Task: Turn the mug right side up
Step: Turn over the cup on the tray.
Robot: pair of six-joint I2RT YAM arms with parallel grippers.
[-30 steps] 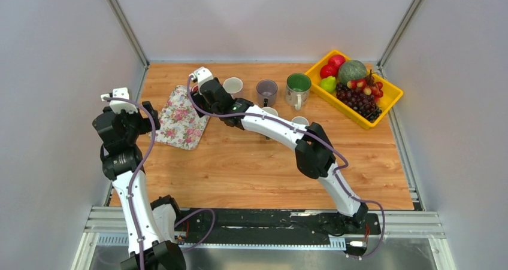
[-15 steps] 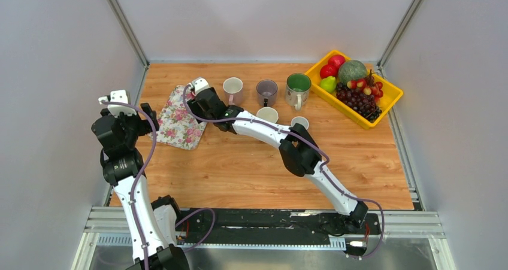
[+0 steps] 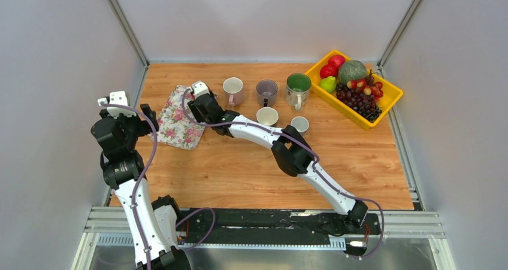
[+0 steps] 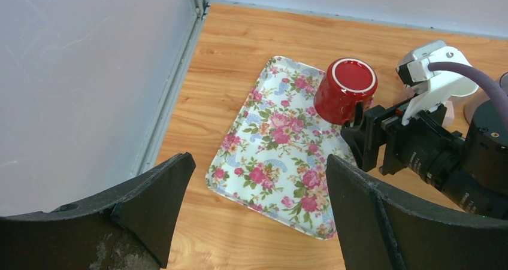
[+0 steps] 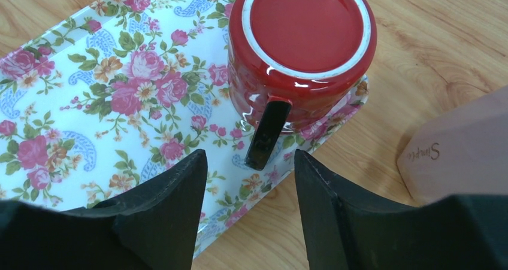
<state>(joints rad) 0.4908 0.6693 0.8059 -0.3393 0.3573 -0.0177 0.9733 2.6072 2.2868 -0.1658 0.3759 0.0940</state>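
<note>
- Red mug [image 5: 302,48]: glossy glazed ceramic, round, upside down. Its flat red base faces up, ringed by a bare white foot.
- Handle [image 5: 266,132]: black, a straight strap shape, pointing toward the right gripper.
- The mug sits rim-down on the far right corner of the tray [image 5: 90,84], close to the edge.
- Tray: rectangular with rounded corners and a shallow raised lip. The smooth white surface is printed with pink roses, green leaves and blue paisley.
- Table [image 3: 239,162]: matte wood-grain top, light orange-brown.
- Right gripper [image 5: 247,162]: 2 matte black wedge-shaped fingers, parted and holding nothing. The handle's lower end lines up with the gap, with tray showing on each side of it, so no contact is seen.
- Left gripper [image 4: 257,162]: 2 broad black fingers, the left one scuffed, spread wide and empty. It is held off the tray's left side, well apart from the mug.
- Pale pink mug [image 3: 232,90]: upright, just right of the tray. Brown script shows on its side in the right wrist view.
- Small white cups [image 3: 266,115]: 2, upright, open-topped, on bare wood.
- Change over 1 second: the right arm has swung left and its elbow has folded nearer.
- The right gripper was beside the pink mug and hid part of it; now it sits at the tray corner. The pink mug and both small cups show whole.
- Left arm: barely shifted.
</note>
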